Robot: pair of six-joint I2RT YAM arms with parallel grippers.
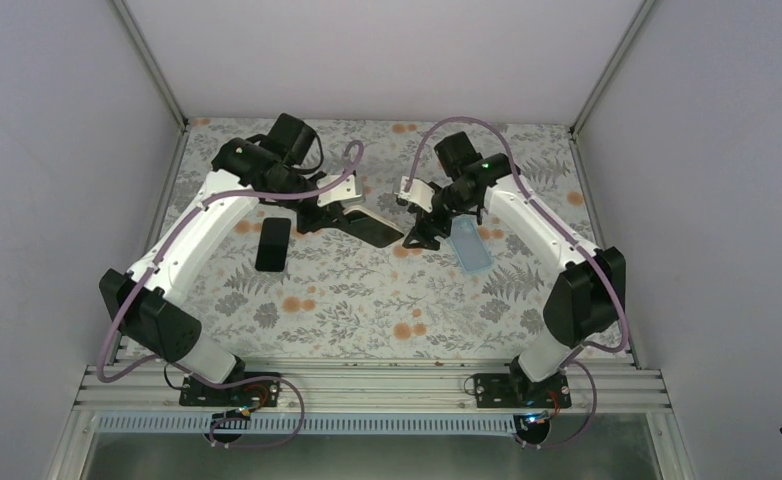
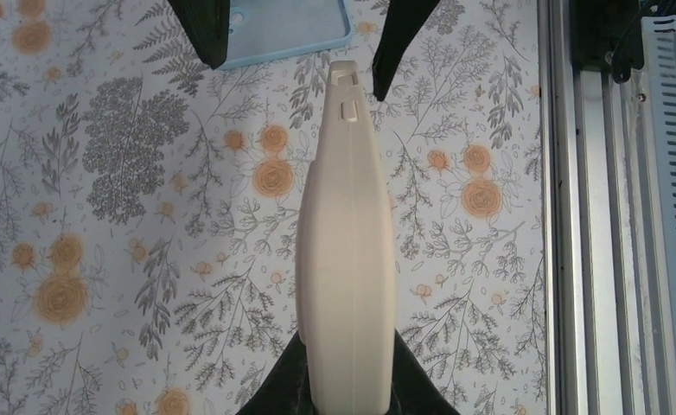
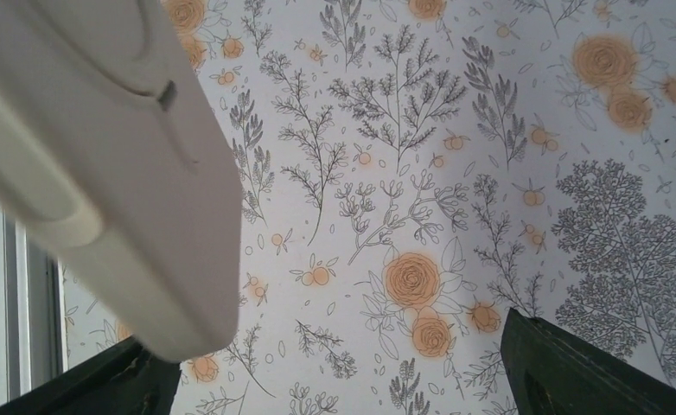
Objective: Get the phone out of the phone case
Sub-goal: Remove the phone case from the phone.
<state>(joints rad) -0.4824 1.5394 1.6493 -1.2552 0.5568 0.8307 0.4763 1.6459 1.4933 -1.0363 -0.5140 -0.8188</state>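
My left gripper (image 1: 339,214) is shut on the phone (image 1: 375,229) and holds it above the table, black screen up. In the left wrist view the phone (image 2: 345,251) runs edge-on from my jaws, beige, with side buttons. The light-blue phone case (image 1: 472,250) lies empty on the table, apart from the phone; it also shows at the top of the left wrist view (image 2: 291,35). My right gripper (image 1: 422,236) is open and empty, just left of the case and next to the phone's far end. In the right wrist view the phone (image 3: 101,164) fills the upper left.
A plain all-black phone (image 1: 273,243) lies flat on the floral table cover, left of my left gripper. White walls enclose the table on three sides. A metal rail (image 2: 577,216) runs along the near edge.
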